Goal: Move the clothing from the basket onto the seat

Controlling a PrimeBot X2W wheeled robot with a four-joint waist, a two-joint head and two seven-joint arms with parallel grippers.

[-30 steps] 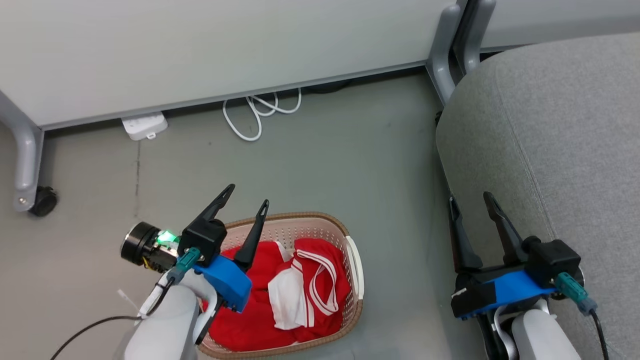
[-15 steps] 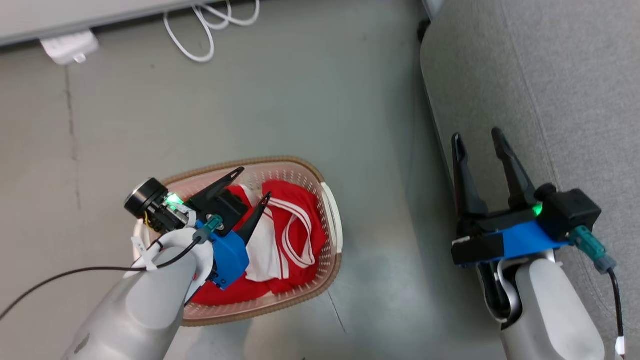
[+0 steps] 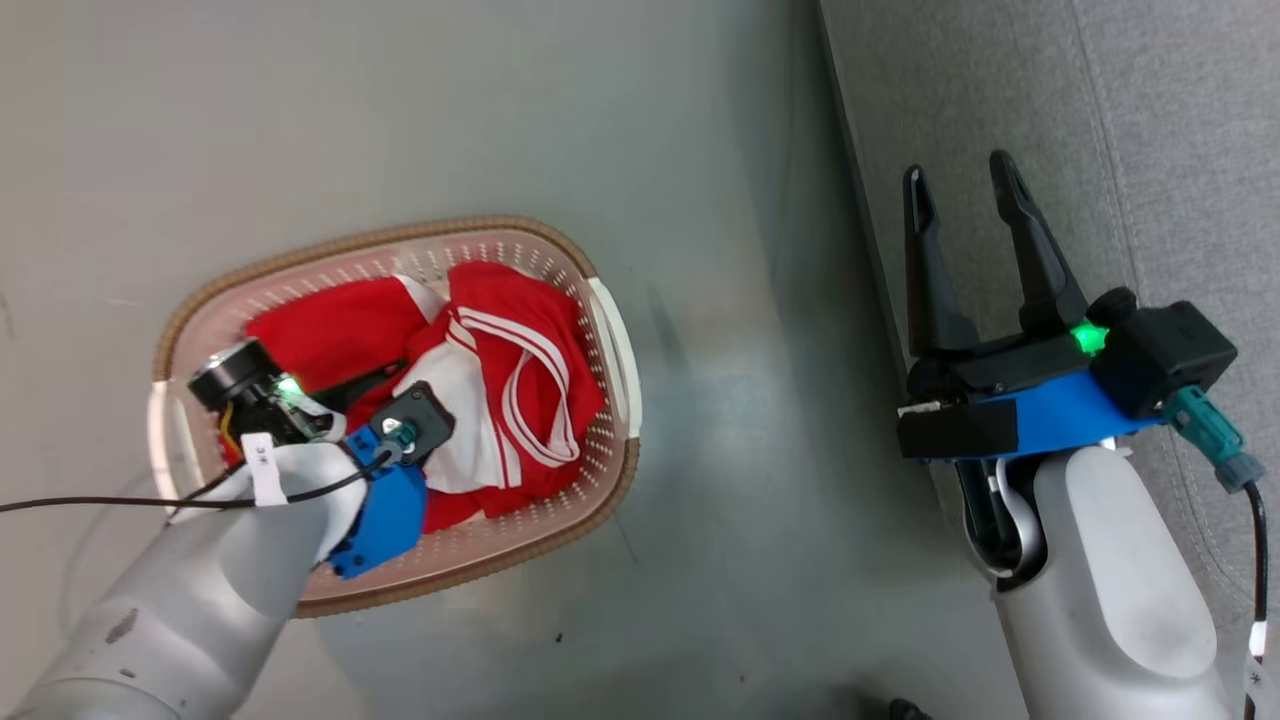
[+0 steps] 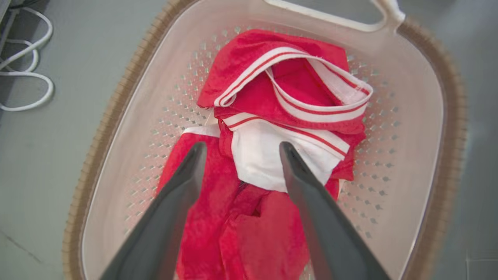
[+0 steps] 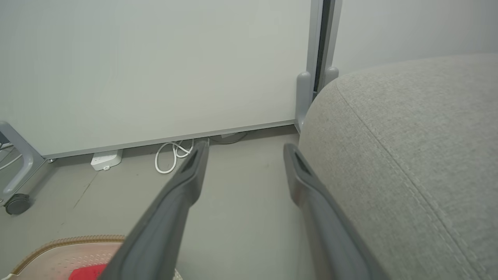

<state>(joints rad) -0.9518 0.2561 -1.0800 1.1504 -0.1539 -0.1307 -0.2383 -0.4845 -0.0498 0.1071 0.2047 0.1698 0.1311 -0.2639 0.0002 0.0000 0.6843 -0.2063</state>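
Left gripper [image 4: 241, 149] hangs over the clothes [image 4: 280, 101] in the basket [image 4: 113, 112], fingers spread wide, holding nothing — right gripper [image 3: 965, 185] likewise spread, empty, at the seat [image 3: 1180, 130] edge

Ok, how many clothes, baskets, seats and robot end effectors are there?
Soft bright-red garments with white trim: 2 (red top, striped shorts)
Oval cream perforated plastic basket: 1
Large light grey fabric seat: 1
Dark two-fingered end effectors: 2 (left end effector, right end effector)
Total: 6
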